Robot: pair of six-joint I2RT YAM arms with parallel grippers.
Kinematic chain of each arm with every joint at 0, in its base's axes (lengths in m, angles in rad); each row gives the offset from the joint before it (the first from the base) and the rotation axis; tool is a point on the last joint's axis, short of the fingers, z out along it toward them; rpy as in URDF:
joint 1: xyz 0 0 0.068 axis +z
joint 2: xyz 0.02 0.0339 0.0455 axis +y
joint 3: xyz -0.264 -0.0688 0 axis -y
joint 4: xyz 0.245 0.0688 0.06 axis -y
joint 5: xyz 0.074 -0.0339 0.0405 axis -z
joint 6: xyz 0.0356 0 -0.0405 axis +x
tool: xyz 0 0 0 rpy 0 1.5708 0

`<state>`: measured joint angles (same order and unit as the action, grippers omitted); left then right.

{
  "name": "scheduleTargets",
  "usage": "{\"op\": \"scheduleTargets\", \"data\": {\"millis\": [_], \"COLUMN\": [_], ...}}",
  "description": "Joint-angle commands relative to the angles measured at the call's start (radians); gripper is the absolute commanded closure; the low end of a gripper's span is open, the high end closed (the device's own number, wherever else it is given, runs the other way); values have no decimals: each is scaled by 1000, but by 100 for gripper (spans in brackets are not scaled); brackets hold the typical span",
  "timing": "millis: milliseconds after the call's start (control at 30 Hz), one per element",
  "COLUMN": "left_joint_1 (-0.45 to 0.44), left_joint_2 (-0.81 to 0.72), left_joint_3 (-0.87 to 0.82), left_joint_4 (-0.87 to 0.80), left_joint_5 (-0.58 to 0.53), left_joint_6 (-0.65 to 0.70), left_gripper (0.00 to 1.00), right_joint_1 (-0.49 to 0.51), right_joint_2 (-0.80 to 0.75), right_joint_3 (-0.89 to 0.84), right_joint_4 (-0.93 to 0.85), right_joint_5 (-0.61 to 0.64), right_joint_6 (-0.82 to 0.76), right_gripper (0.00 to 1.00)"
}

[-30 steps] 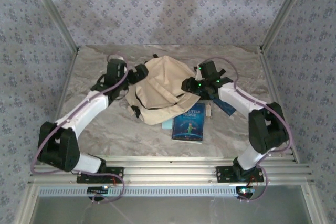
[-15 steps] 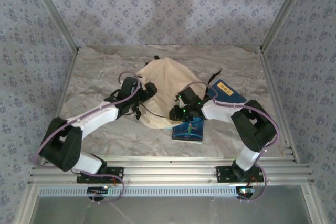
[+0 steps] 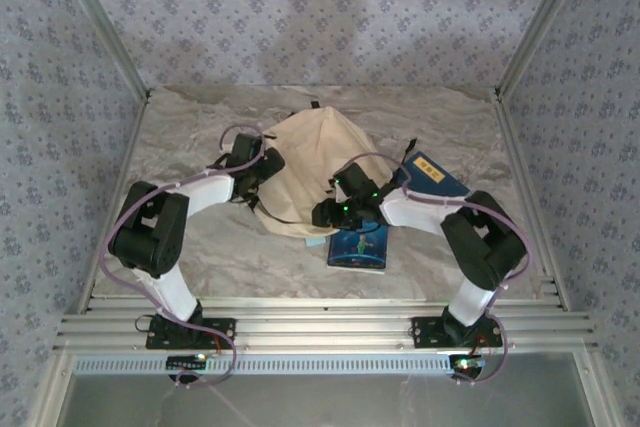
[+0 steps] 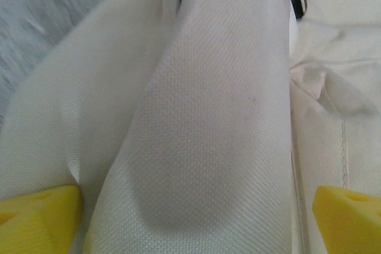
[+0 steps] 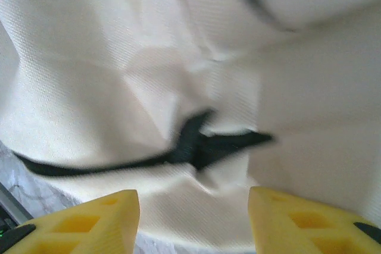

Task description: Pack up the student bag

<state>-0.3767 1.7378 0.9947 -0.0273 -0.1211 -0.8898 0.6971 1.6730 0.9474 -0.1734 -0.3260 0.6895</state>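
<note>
Left gripper (image 3: 262,167) (image 4: 190,221): yellow fingers (image 4: 36,218) spread as wide as can be at the left flank of the student bag (image 3: 315,157) (image 4: 220,117), a rounded fold of cream fabric bulging up between them, nothing pinched. Right gripper (image 3: 322,215) (image 5: 193,224): parted about halfway, low at the bag's near-right hem, a black strap (image 5: 202,147) lying just ahead of the fingertips, nothing clamped.

Bag slumped in a soft mound at the middle of the tabletop (image 3: 200,257), a little toward the far edge. Mouth and contents impossible to make out.

At the near-right hem, flat and cover up, an illustrated blue book (image 3: 360,249), its far end hidden by the right gripper; touching the bag or not, cannot tell. Just right of the bag, a yellow-labelled book (image 3: 437,173), dark blue, partly under the right forearm.

Bare marbled surface along the left edge, in both far corners and in a strip along the near edge. Past that, an aluminium rail (image 3: 320,322). Patterned walls (image 3: 320,17) close on three sides.
</note>
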Motion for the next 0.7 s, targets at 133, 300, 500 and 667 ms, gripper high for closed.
{"op": "scheduleTargets", "data": {"millis": [133,300,500,667], "left_joint_1": [4,-97,-243,-345], "left_joint_2": [-65,-176,-195,-153], "left_joint_3": [95,188,280,247], "left_joint_4": [-229,-449,-576,-498], "left_joint_5": [-11,-151,-146,-85], "left_joint_6": [246,421,449,404], "left_gripper": [0,1,3,12], "right_joint_1": [-98,-193,-305,-346], "right_joint_2": [-114,-119,-98,-71], "right_joint_3": [97,81,39,-22], "right_joint_4": [-237,-263,-203,-69], "right_joint_5": [103,166,168,164], "right_joint_6": [-115,-108,-74,11], "right_gripper": [43,38,33,28]}}
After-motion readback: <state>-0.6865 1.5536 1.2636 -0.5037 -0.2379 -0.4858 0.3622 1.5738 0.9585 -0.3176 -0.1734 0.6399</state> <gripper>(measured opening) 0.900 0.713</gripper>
